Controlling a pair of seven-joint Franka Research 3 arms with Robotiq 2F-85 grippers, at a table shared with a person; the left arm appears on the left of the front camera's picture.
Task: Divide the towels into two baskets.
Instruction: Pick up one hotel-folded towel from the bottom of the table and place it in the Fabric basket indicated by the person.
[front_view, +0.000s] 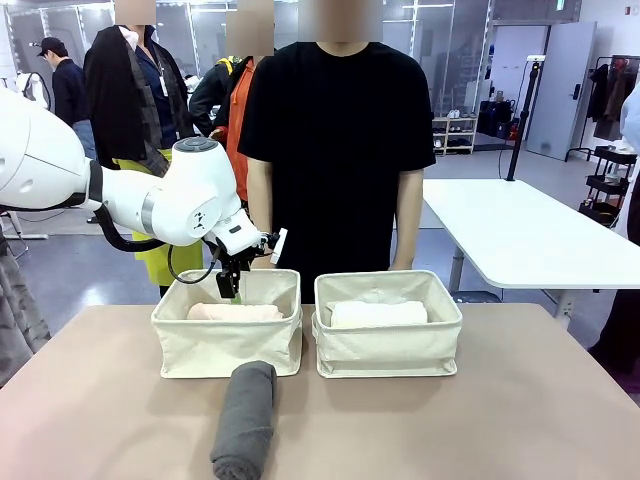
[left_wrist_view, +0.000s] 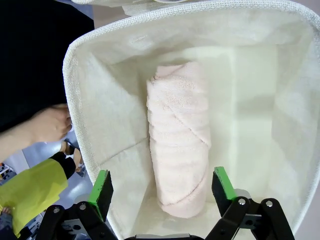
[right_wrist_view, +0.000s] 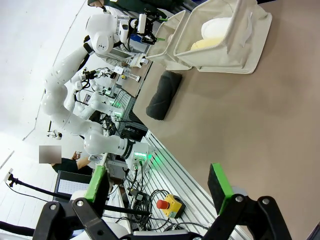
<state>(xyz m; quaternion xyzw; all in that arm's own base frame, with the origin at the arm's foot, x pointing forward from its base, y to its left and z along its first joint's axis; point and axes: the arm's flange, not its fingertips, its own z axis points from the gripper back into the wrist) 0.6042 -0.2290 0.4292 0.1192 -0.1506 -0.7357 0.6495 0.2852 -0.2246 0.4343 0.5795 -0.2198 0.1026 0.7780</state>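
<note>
2 empty, wide-spread effectors: right gripper (right_wrist_view: 157, 180), and left gripper (left_wrist_view: 161, 187) over the pink towel (left_wrist_view: 177, 140) in its basket (left_wrist_view: 75, 115), whose soft rim a rising finger could snag

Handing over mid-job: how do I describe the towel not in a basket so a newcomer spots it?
On the tan table stand a left cream fabric basket and a matching right basket. Before the left one lies a rolled dark grey terry towel. It alone is dark and on bare tabletop; the pale pink towel and white towel sit inside baskets.
</note>
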